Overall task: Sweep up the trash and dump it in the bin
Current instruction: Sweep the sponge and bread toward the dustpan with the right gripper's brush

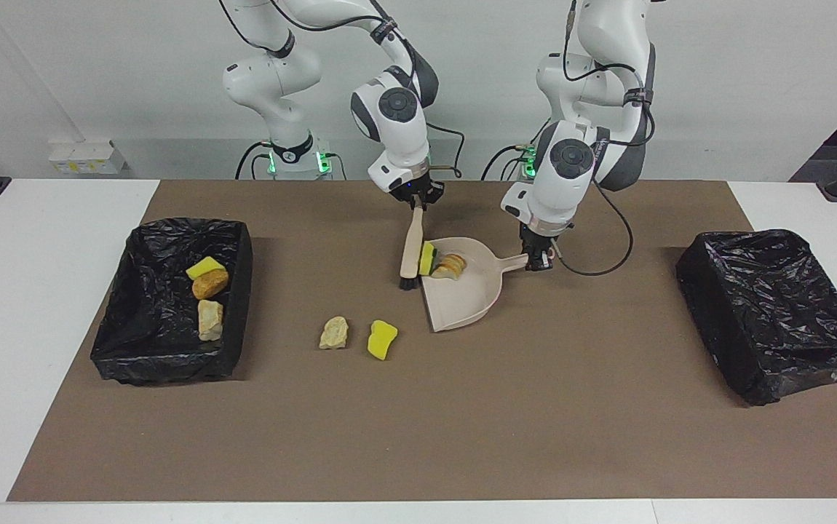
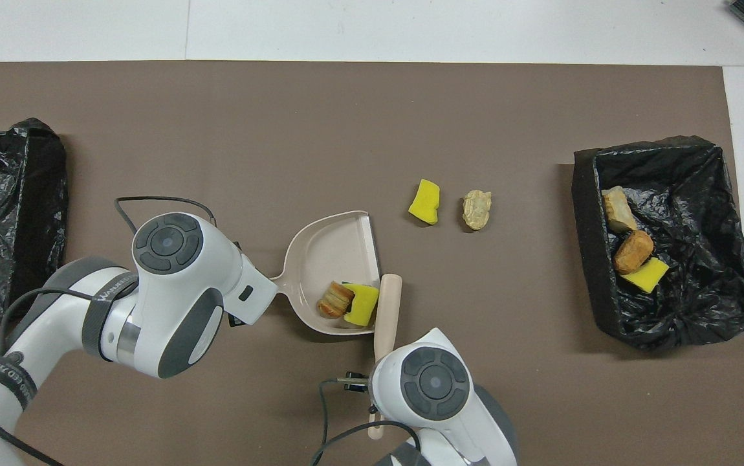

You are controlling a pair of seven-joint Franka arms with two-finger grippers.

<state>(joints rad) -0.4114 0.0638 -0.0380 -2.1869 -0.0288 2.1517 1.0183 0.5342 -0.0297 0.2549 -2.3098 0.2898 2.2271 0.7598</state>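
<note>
Trash, frame centre: yellow sponge bit (image 1: 427, 257) and stone-like chunk (image 1: 451, 266) in dustpan (image 1: 462, 298) (light, loose, likely to roll). Left gripper (image 1: 537, 260) clamped on dustpan handle; right gripper (image 1: 416, 199) clamped on brush (image 1: 411, 249).

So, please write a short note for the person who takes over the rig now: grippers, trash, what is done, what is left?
Left gripper: shut on the dustpan handle.
Right gripper: shut on the brush, bristles at the pan's mouth.
In the pan: one yellow sponge bit, one beige chunk.
Done: three pieces lie in the bin at the right arm's end.
Left: sweep up the sponge bit and chunk on the mat, then dump the pan.
</note>
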